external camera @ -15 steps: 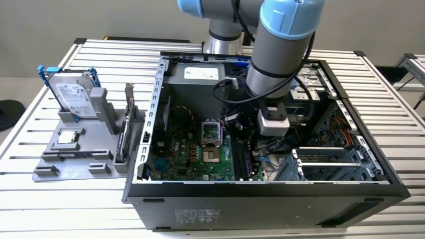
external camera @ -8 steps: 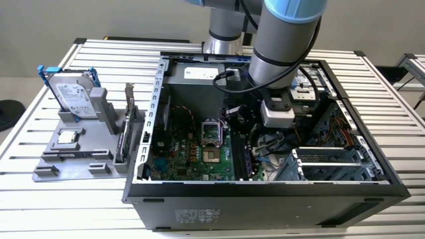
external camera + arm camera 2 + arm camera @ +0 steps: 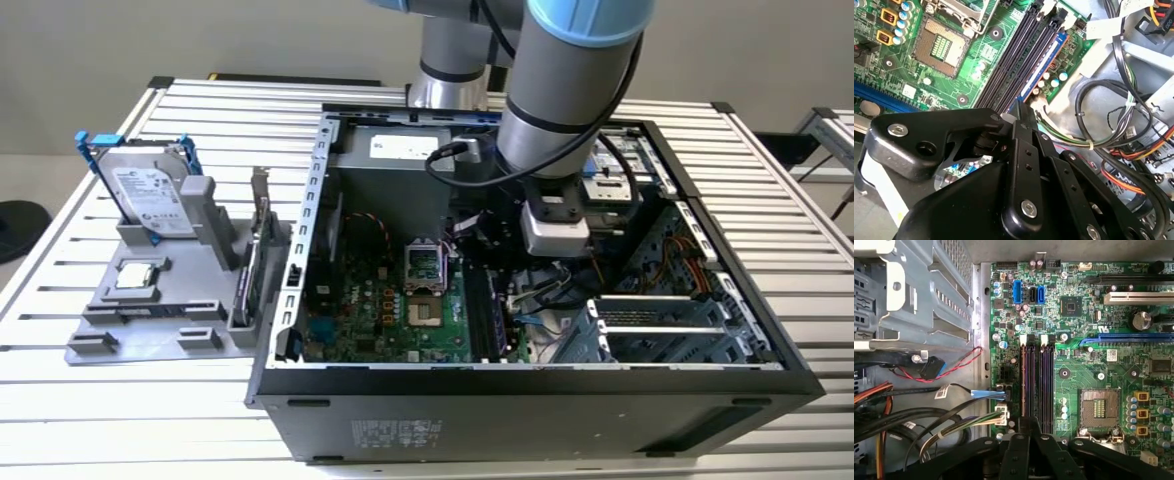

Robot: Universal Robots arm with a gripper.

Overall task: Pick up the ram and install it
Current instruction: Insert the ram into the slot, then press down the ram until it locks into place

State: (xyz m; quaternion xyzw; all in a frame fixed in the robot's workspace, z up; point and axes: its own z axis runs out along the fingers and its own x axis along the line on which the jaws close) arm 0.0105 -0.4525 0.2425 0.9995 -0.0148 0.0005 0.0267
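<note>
Inside an open computer case, black gripper (image 3: 1021, 107) with fingers pressed together, nothing seen between them, poised just over the green motherboard (image 3: 1079, 375). Directly beneath its tips, ram (image 3: 1041, 75) standing edge-up in the memory slot farthest from the CPU socket (image 3: 1099, 407).

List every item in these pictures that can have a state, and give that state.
computer case, open, side panel off.
CPU socket, empty, uncovered.
hard drive, upright on the grey tray outside the case.
gripper, down inside the case, over one end of the memory slots.
</note>
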